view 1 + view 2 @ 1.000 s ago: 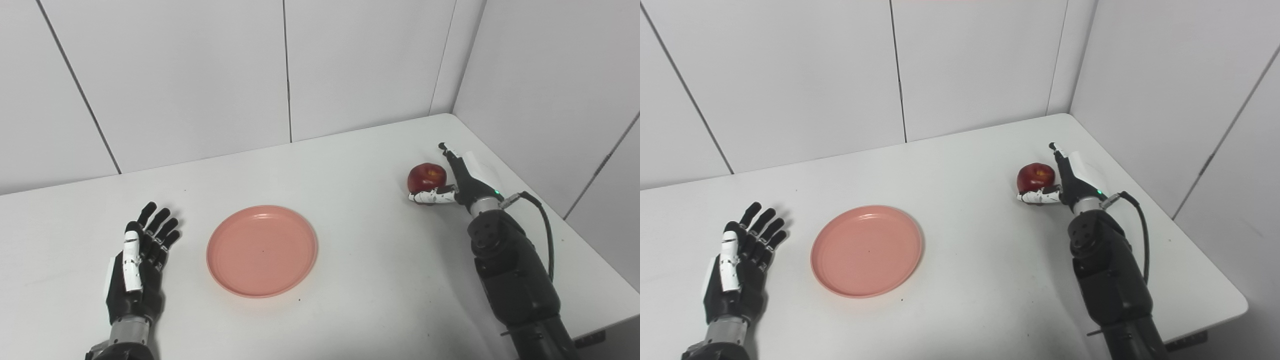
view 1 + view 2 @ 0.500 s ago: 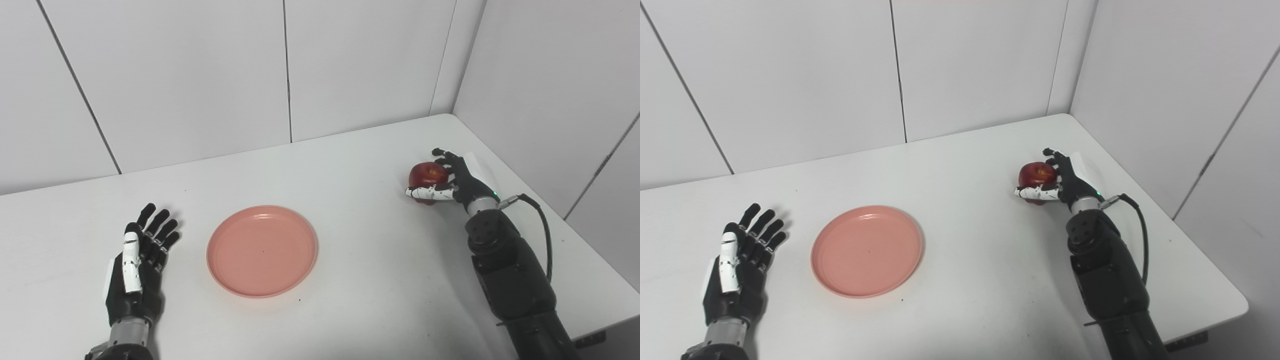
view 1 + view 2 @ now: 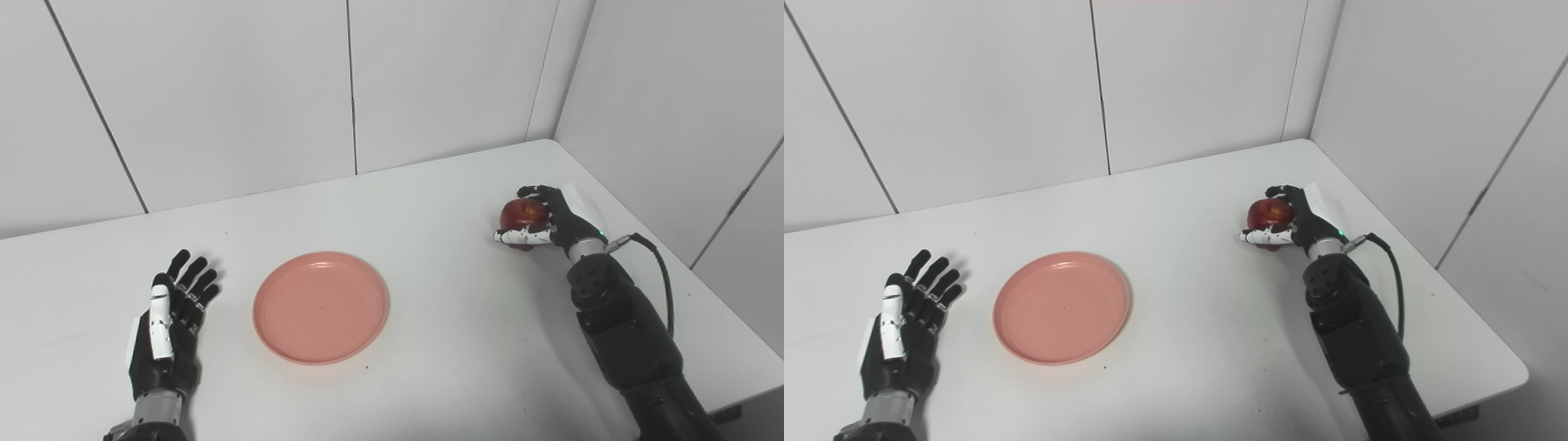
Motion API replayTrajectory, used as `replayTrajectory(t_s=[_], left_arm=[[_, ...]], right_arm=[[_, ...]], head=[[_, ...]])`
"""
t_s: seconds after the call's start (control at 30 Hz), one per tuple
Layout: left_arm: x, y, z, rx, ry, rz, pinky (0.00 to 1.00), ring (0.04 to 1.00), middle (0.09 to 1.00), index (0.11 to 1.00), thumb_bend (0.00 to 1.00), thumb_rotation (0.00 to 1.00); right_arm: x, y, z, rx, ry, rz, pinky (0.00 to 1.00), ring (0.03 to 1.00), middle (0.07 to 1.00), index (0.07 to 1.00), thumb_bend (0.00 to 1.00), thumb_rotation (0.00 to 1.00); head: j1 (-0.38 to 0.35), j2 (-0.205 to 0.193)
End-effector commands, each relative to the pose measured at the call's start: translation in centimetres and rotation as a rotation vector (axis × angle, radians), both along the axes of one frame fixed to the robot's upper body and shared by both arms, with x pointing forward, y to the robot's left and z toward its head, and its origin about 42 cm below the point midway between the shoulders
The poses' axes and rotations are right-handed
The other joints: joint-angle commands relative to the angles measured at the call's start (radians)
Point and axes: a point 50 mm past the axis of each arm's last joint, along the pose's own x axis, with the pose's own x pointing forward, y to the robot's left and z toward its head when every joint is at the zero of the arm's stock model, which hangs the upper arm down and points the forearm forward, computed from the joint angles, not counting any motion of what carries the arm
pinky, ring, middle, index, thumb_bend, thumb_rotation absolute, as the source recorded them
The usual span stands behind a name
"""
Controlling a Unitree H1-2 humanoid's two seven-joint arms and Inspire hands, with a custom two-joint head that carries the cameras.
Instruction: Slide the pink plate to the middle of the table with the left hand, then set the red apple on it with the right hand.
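Note:
The pink plate point(image 3: 321, 307) lies flat near the middle of the white table point(image 3: 429, 202), with nothing on it. My left hand point(image 3: 168, 324) rests open on the table just left of the plate, fingers spread and apart from its rim. At the far right, the red apple point(image 3: 522, 214) sits in my right hand point(image 3: 548, 222), whose black fingers curl over its top while the white thumb presses under its front. The apple's underside is hidden, so I cannot tell whether it touches the table.
White wall panels close off the back and the right side, meeting at the table's far right corner point(image 3: 551, 142). The table's right edge point(image 3: 704, 288) runs close beside my right forearm point(image 3: 625, 337).
My right hand's fingers went from straight beside the apple to curled over its top, closing on it. The left hand and the plate stayed still.

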Motion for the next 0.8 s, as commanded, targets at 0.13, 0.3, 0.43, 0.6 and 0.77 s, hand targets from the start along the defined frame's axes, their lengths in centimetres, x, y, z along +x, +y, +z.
replayTrajectory(t_s=[0.13,0.3,0.43,0.6,0.77], left_arm=[[-0.58,0.05,-1.18,0.009,0.077,0.0,0.87,0.857,0.876,0.87,0.4,1.0],[-0.6,0.02,-1.15,0.006,0.079,0.005,0.87,0.857,0.875,0.868,0.39,1.0],[-0.61,-0.04,-1.16,0.004,0.078,0.008,0.87,0.857,0.874,0.868,0.39,1.0],[-0.7,-0.1,-1.09,0.008,0.085,0.012,0.87,0.856,0.872,0.867,0.39,1.0],[-0.75,-0.19,-1.14,0.001,0.081,0.008,0.87,0.861,0.878,0.874,0.39,1.0]], right_arm=[[1.23,-0.92,2.59,-0.079,-0.05,0.016,0.5,0.542,0.586,0.561,0.76,0.11],[1.07,-1.15,2.43,-0.107,-0.061,0.034,0.43,0.472,0.521,0.488,0.53,0.13],[0.93,-1.34,2.38,-0.113,-0.072,0.024,0.39,0.443,0.491,0.485,0.52,0.13],[0.61,-1.34,2.53,-0.11,-0.098,0.019,0.37,0.426,0.477,0.485,0.52,0.13],[0.44,-1.2,2.93,-0.107,-0.12,0.002,0.37,0.422,0.479,0.485,0.52,0.13]], head=[[0.001,0.001],[0.006,0.003],[0.006,0.003],[0.011,0.008],[0.014,0.007]])
